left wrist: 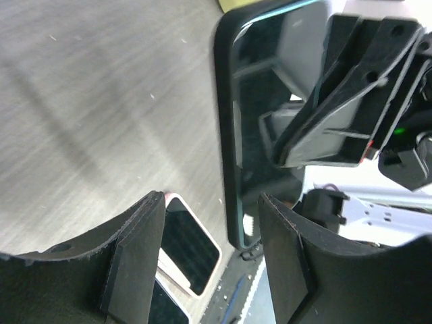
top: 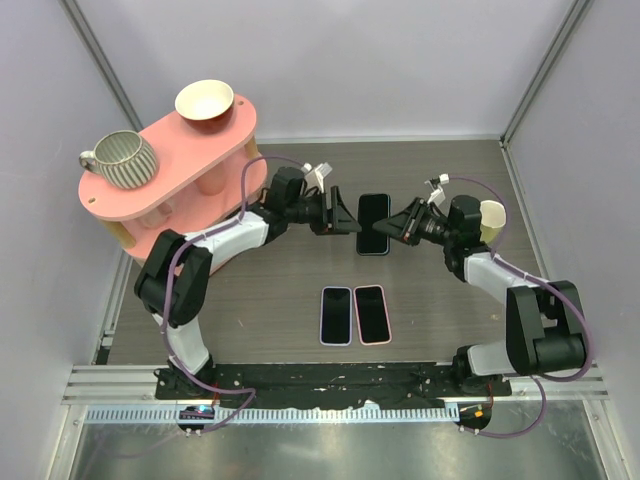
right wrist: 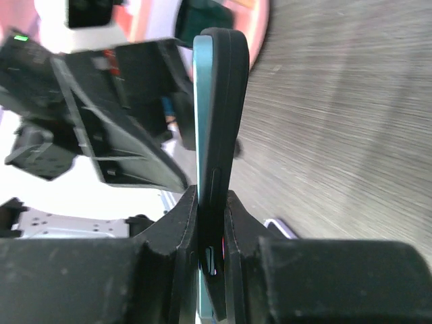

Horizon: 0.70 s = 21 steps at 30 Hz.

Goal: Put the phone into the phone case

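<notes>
A black phone point(top: 373, 223) with a glossy face and a thick dark rim around it is held above the table between both arms. My right gripper point(top: 394, 229) is shut on its right edge; in the right wrist view the phone point(right wrist: 219, 101) stands edge-on, pinched between the fingers of that gripper point(right wrist: 210, 202). My left gripper point(top: 341, 216) is open at the phone's left edge. In the left wrist view the phone point(left wrist: 233, 135) lies just beyond the gap of that gripper point(left wrist: 212, 253), with nothing held. I cannot tell whether the dark rim is a separate case.
Two more phones lie flat in front of the arms, one purple-rimmed point(top: 336, 315) and one pink-rimmed point(top: 371, 314), the latter also in the left wrist view point(left wrist: 192, 253). A pink stand point(top: 175, 180) at back left carries a striped mug point(top: 122, 159) and a bowl point(top: 205, 99). A cream cup point(top: 491, 221) stands at right.
</notes>
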Available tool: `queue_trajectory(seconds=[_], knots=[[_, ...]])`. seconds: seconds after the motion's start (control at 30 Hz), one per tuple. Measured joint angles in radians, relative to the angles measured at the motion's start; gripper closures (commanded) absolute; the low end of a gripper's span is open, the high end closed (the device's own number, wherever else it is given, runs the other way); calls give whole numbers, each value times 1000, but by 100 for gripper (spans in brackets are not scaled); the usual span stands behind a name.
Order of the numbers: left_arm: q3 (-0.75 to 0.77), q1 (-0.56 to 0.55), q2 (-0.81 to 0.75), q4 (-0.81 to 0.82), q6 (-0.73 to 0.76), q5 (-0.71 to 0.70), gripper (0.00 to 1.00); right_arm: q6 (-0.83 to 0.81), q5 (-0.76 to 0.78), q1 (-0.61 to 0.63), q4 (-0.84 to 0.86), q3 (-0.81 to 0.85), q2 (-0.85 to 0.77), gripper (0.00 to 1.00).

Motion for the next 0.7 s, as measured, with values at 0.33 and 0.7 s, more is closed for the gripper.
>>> queue_trajectory(seconds=[0.33, 0.7], knots=[[-149, -5, 1, 408, -241, 211, 43, 192, -60, 23, 182, -46, -79, 96], [-206, -37, 1, 699, -431, 294, 91, 266, -66, 68, 260, -79, -126, 64]])
